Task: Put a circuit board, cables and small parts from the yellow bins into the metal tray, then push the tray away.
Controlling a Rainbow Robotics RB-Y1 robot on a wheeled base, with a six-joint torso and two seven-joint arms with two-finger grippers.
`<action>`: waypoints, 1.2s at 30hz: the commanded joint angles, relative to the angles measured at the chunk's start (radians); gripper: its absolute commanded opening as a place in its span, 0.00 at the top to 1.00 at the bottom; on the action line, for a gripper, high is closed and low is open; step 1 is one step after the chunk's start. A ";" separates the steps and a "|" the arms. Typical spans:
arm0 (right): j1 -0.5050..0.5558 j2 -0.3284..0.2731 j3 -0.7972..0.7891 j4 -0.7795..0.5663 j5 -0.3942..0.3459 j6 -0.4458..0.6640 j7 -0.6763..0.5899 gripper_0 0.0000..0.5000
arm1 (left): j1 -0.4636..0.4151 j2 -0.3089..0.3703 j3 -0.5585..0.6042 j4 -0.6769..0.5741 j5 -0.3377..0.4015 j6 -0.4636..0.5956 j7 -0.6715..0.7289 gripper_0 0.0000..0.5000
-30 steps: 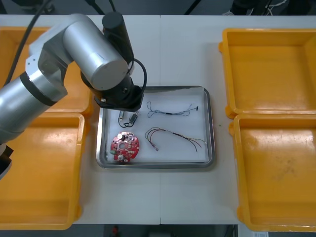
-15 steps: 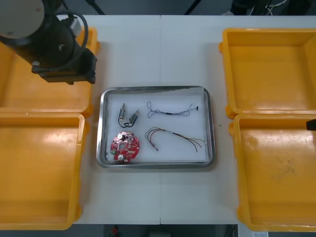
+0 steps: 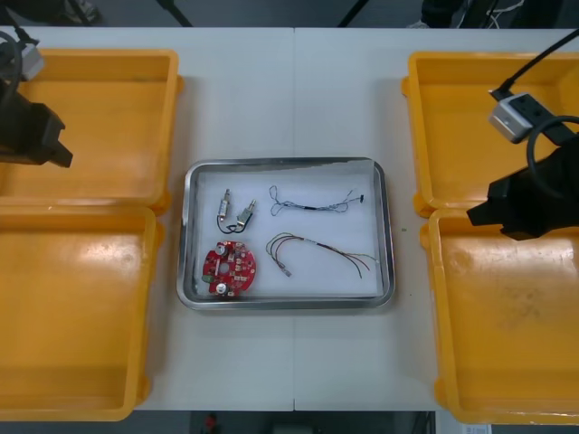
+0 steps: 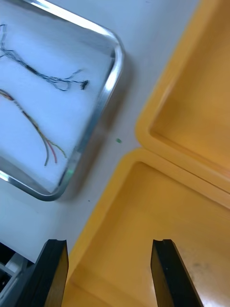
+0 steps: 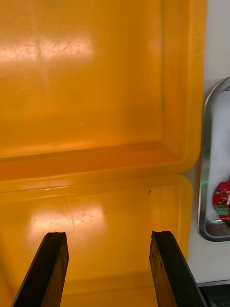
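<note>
Table (image 3: 294, 99) with metal tray (image 3: 388, 235) loaded; push pending
Left gripper (image 5: 109, 235), right gripper (image 4: 109, 244) over yellow bins (image 3: 99, 117), jaws wide; next, meet tray rim

My right wrist (image 3: 525, 203) is a chunky black block, with a grey plug (image 3: 516, 116) and black cable (image 3: 541, 58) on top. My left wrist (image 3: 32, 136) looks alike. My fingers (image 4: 53, 273) are flat, black and blunt-tipped.
</note>
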 commanded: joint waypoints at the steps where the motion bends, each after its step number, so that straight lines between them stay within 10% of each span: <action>1: -0.124 -0.024 0.156 -0.035 -0.014 0.003 0.000 0.00 | 0.106 0.077 0.122 -0.030 0.015 0.007 -0.099 0.00; 22: -0.445 0.214 0.886 0.104 0.339 -0.081 0.209 0.00 | 0.416 0.080 0.323 -0.078 0.038 -0.057 -0.234 0.00; 36: -0.511 0.312 1.120 0.306 0.358 -0.236 0.246 0.00 | 0.472 0.025 0.372 -0.095 0.030 -0.112 -0.257 0.00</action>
